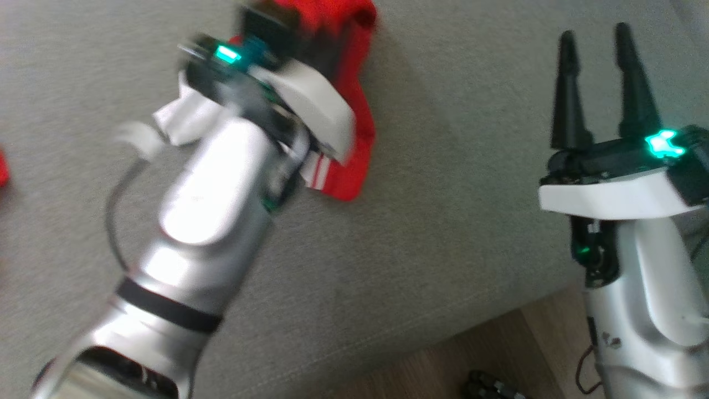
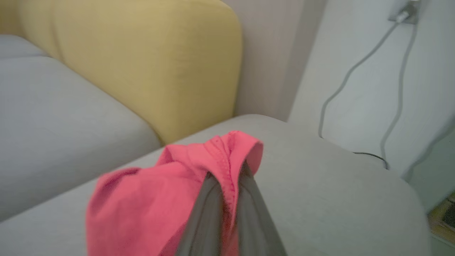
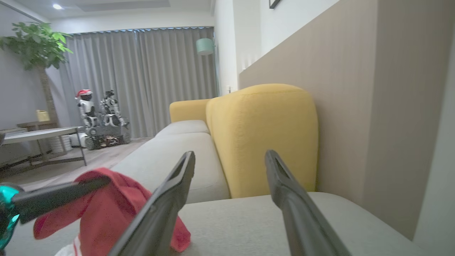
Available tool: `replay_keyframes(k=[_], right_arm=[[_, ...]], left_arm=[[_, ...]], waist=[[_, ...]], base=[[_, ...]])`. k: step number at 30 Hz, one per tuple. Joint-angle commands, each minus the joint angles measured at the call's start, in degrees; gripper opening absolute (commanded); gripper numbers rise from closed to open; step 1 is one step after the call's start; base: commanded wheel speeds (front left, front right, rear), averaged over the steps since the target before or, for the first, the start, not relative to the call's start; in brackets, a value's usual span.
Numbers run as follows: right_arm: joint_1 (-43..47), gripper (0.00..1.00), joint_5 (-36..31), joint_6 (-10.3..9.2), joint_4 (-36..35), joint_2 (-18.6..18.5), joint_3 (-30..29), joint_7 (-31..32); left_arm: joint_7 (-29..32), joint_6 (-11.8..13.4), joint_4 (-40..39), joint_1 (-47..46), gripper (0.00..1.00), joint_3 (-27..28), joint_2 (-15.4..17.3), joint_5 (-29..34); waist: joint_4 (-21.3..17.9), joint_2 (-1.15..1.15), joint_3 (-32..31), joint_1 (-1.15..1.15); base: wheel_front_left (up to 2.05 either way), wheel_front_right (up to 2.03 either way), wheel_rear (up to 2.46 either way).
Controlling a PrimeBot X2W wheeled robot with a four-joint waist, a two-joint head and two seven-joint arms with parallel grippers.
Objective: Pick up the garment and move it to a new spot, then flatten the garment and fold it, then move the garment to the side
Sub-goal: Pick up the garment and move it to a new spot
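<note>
The garment (image 1: 354, 133) is red with white striped parts and lies bunched on the grey sofa seat at the top middle of the head view. My left gripper (image 2: 229, 174) is shut on a hemmed edge of the garment (image 2: 142, 206), lifting that fold off the cushion. In the head view the left arm reaches up over the cloth and hides much of it. My right gripper (image 1: 598, 83) hovers open over bare cushion to the right, with nothing between its fingers. In the right wrist view the garment (image 3: 106, 209) hangs from the left gripper's fingers (image 3: 60, 195) at the lower left.
The grey sofa seat (image 1: 443, 233) spreads under both arms, its front edge meeting wooden floor (image 1: 443, 360) at the lower right. A yellow back cushion (image 2: 142, 64) stands behind the seat. Cables (image 2: 341, 85) hang on the wall beyond. Another red thing (image 1: 3, 166) sits at the left edge.
</note>
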Motion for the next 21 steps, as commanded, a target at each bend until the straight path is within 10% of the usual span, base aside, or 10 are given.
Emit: replay_keyframes(k=[1, 2, 10, 21], right_arm=[[-0.9, 1.0, 0.3, 0.44, -2.4, 0.2, 0.1, -0.3], [-0.8, 1.0, 0.2, 0.44, -2.5, 0.2, -0.5, -0.3], [-0.1, 1.0, -2.0, 0.44, -3.1, 0.2, -5.1, -0.4], [1.7, 1.0, -7.0, 0.44, 0.5, 0.2, -2.5, -0.4]], left_arm=[[-1.2, 0.4, -2.5, -0.8, 0.1, -2.3, 0.4, -2.5], [-2.2, 0.9, -2.9, -0.2, 0.98, -5.0, 0.4, -4.3], [-8.8, 4.3, -3.7, 0.3, 1.0, -15.9, 0.4, -11.1], [-13.9, 9.1, -5.3, 3.1, 1.0, -5.6, 6.2, -13.2]], waist=[[-1.6, 0.0, 1.2, 0.0], [-1.6, 0.0, 1.1, 0.0], [4.1, 0.0, -1.5, 0.0], [16.4, 0.0, -6.7, 0.0]], base=[[0.0, 0.0, 0.0], [0.0, 0.0, 0.0], [0.0, 0.0, 0.0], [0.0, 0.0, 0.0]])
